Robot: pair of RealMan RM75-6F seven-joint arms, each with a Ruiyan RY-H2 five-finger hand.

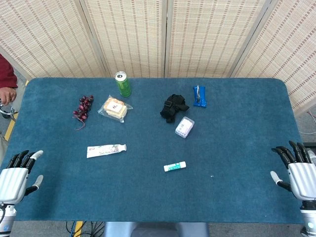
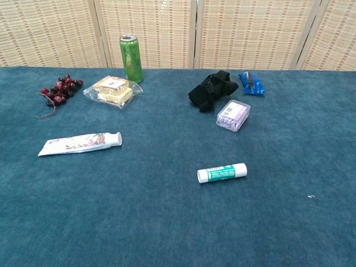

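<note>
Head view: the left hand (image 1: 15,177) hovers over the near left edge of the blue table (image 1: 237,138), fingers spread and holding nothing. The right hand (image 1: 295,173) hovers over the near right edge, likewise spread and empty. Nearest the left hand is a white tube (image 1: 106,150) lying flat with its cap toward the table's middle; nearest the right hand, though well apart from it, is a small white-and-green stick (image 1: 175,167). Farther back lie a bunch of dark grapes (image 1: 83,108), a bagged sandwich (image 1: 115,108), an upright green can (image 1: 123,84), a crumpled black cloth (image 1: 173,107), a clear plastic box (image 1: 184,127) and a blue wrapper (image 1: 199,96).

Chest view: neither hand shows. The tube (image 2: 79,143) carries a floral print and the stick (image 2: 221,173) a green label — the writing on both is too small to read. The can (image 2: 131,58) stands just behind the sandwich (image 2: 112,91).
</note>
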